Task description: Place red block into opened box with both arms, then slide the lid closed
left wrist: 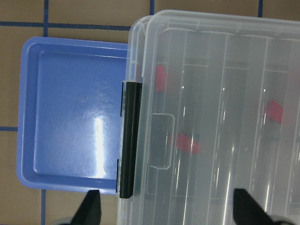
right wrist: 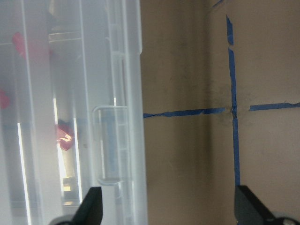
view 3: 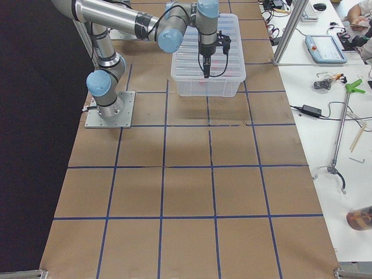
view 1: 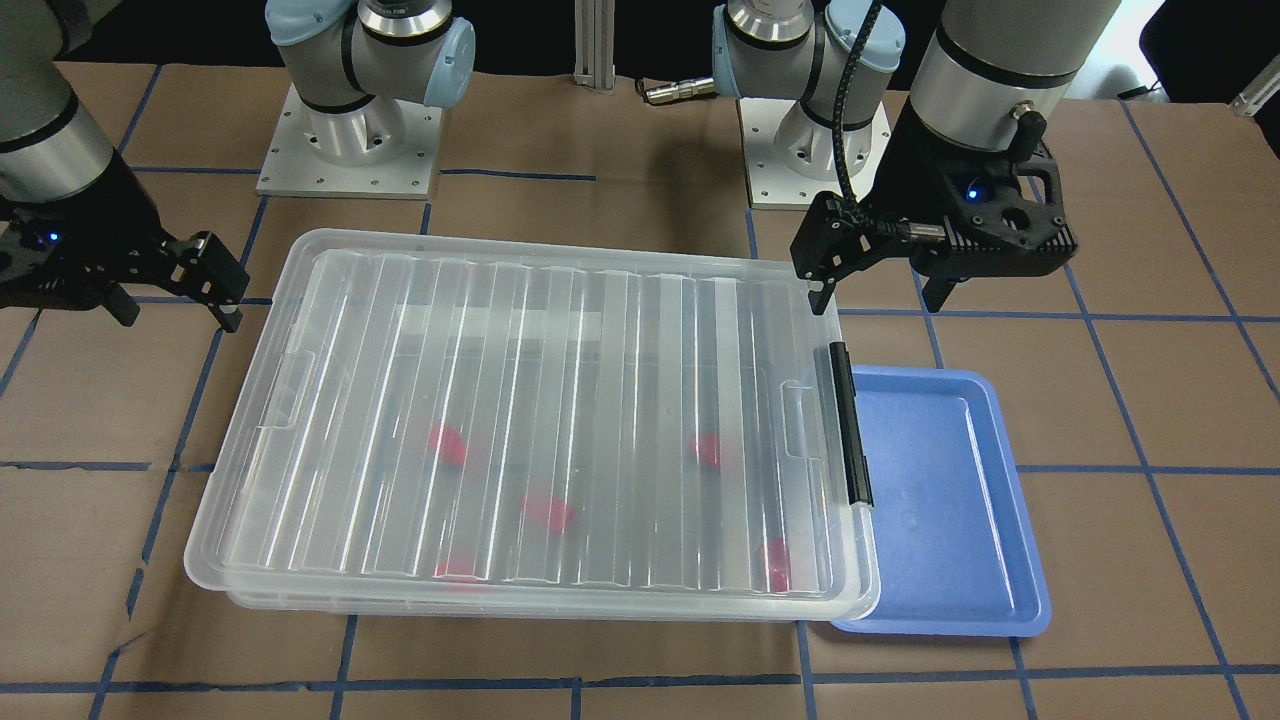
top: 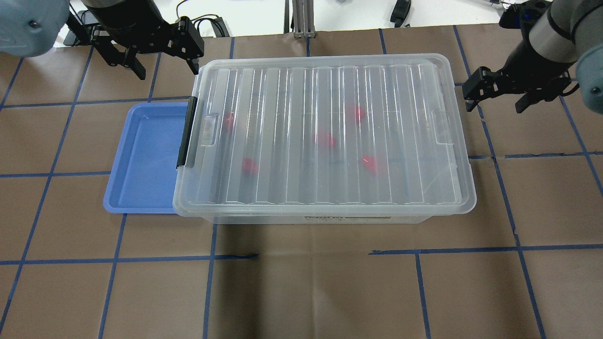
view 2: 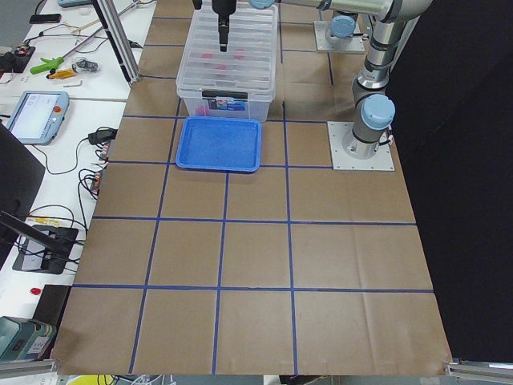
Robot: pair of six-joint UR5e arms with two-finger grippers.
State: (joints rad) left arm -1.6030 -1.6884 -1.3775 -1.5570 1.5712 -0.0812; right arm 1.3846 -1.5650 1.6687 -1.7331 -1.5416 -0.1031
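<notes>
The ridged clear lid (top: 292,94) lies flat over the whole box (top: 330,219). Several red blocks (top: 324,139) show blurred through it on the box floor. A black latch (top: 187,132) runs along the box's short end on my left side. My left gripper (top: 166,66) hovers open just off the far corner at that latch end, holding nothing. In the left wrist view its fingertips (left wrist: 91,206) straddle the latch (left wrist: 129,140). My right gripper (top: 494,107) hangs open and empty beside the opposite short end, over bare table. It is apart from the lid's edge (right wrist: 133,93).
A blue tray (top: 146,155) lies empty next to the latch end, its edge tucked under the box rim. Both arm bases (view 1: 350,150) stand at the table's robot side. Benches with cables and tools (view 3: 325,87) line the table's side opposite the arm bases.
</notes>
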